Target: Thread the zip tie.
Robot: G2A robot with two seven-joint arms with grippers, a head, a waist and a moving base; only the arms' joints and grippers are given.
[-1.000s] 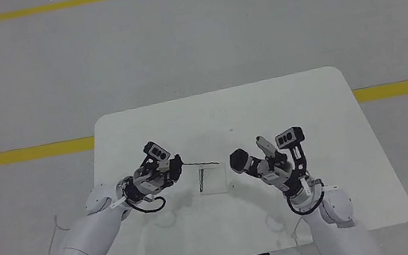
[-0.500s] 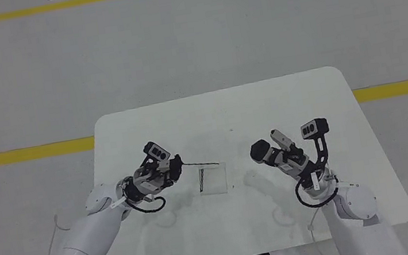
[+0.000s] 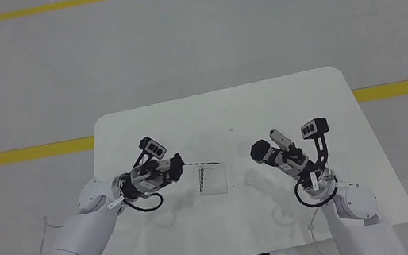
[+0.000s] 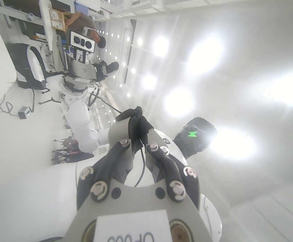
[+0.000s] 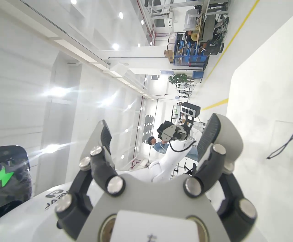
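Closest to the robot's body, a clear packet [image 3: 214, 178] lies flat on the white table [image 3: 297, 105]. Just past it, the left gripper [image 3: 172, 166] is pinched tight on one end of the black zip tie [image 3: 198, 164]. The strap sticks out roughly level above the table, its long axis running straight across toward the right gripper [image 3: 266, 143]. That one hangs with its jaws spread wide and nothing in them, set apart from the strap's free tip and facing it. I reckon the tip wants catching next, so the right arm would have to close in along that line; so thin a strap looks easy to miss
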